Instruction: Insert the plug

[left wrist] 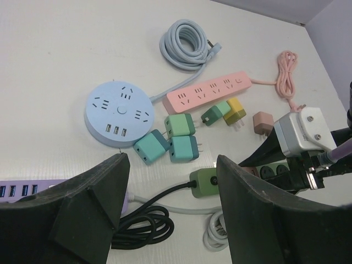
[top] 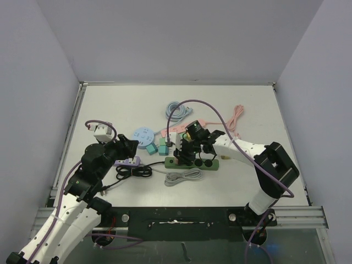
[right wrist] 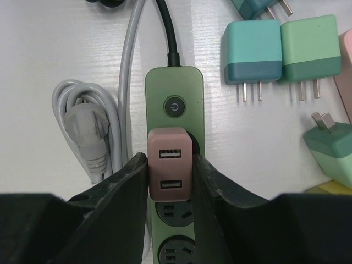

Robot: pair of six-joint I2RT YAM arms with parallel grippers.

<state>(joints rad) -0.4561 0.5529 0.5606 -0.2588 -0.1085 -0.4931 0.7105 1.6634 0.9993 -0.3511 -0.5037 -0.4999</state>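
Note:
My right gripper (right wrist: 170,163) is shut on a dusty-pink USB plug (right wrist: 170,151), one finger on each side. The plug stands upright over the first socket of the green power strip (right wrist: 174,93), just below the strip's round switch. Its prongs are hidden beneath it, so I cannot tell how deep it sits. From the top camera, the right gripper (top: 190,152) hangs over the left end of the green strip (top: 212,163). My left gripper (left wrist: 171,170) is open and holds nothing. It hovers above a black cable coil (left wrist: 140,223), near the purple strip (top: 127,161).
Teal and green plugs (left wrist: 181,147) lie beside a round blue socket hub (left wrist: 118,113). A pink power strip (left wrist: 212,93), a yellow plug (left wrist: 236,111) and another dusty-pink plug (left wrist: 263,122) lie behind. A grey cable coil (top: 184,177) lies in front of the green strip.

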